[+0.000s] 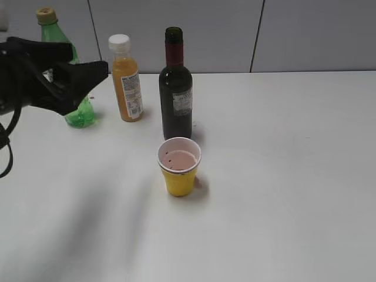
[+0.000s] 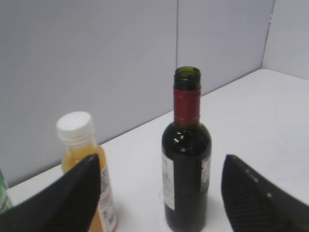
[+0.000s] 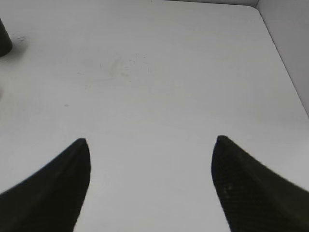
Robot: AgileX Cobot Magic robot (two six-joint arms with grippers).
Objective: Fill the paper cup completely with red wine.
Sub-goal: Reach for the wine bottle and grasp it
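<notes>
Green soda bottle (image 1: 73, 88) mostly hidden behind left gripper (image 1: 88, 73). Juice bottle (image 2: 89, 174) base cut off at bottom edge, left wrist view. Wine bottle (image 3: 4, 41) just a sliver at right wrist view's left edge.

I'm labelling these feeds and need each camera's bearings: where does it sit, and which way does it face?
Exterior view: raised, slanting down at the table, paper cup and wine bottle; left tool at left.
Left wrist view: level toward the wall; open tool frames the wine bottle.
Right wrist view: down at bare table; open right tool.
Shared: exterior and left wrist both show the juice bottle.
</notes>
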